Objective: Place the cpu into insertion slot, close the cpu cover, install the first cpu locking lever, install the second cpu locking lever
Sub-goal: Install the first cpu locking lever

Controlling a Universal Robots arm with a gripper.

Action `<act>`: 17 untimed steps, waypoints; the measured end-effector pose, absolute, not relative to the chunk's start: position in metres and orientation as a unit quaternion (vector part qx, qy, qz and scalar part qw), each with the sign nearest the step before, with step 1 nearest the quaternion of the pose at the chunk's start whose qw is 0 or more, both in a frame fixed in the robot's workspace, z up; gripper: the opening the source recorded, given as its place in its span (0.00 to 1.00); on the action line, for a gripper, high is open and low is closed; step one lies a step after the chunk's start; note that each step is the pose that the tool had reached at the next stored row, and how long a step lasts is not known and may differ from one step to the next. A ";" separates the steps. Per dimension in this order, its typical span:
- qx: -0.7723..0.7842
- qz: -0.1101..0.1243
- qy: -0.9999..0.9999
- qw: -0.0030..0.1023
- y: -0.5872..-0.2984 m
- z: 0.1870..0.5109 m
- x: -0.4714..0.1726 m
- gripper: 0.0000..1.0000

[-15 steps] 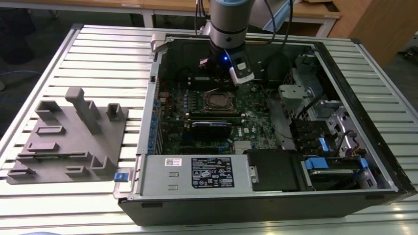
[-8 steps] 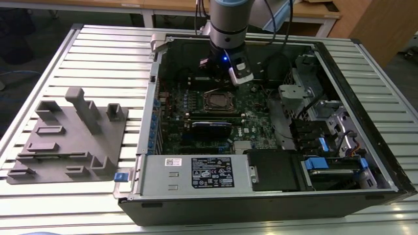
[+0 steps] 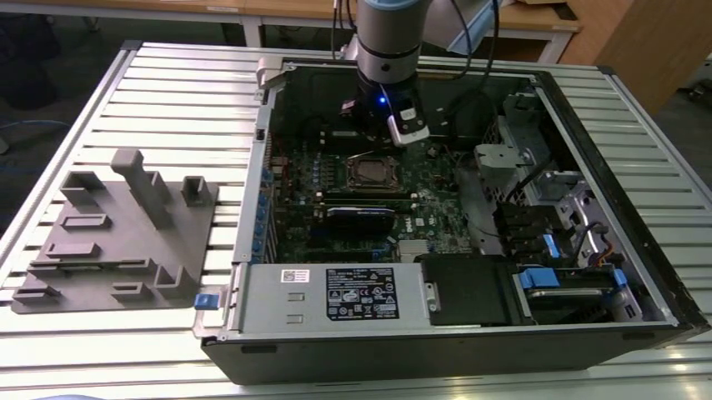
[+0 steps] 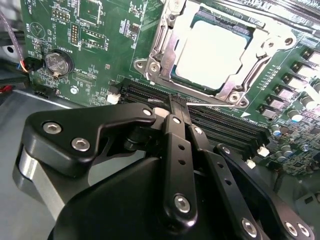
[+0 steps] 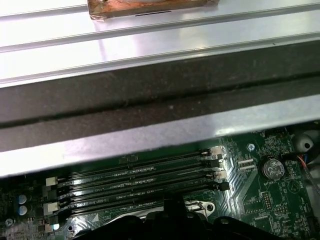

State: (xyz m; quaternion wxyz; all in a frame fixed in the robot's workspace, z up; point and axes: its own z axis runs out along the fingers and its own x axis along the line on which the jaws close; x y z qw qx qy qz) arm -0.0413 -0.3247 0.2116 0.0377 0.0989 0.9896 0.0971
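Hovering with the gripper [image 4: 177,100] pinched together on nothing, just above the long memory slots [image 4: 220,122], then straight ahead past the tips to the cpu [image 4: 212,52], flat in the insertion slot [image 4: 227,95] under the apparently lowered cpu cover [image 4: 169,40].

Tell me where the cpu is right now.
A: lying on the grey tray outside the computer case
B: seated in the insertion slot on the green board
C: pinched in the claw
B: in the second wrist view the cpu lies flat in the insertion slot, framed by the cpu cover, while the claw is off it, by the black memory slots.
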 end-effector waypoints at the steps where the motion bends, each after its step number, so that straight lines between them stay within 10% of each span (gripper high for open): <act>1: 0.100 0.097 0.990 0.038 -0.325 0.212 -0.041 0.11; 17: 0.108 0.092 0.989 0.040 -0.324 0.215 -0.041 0.11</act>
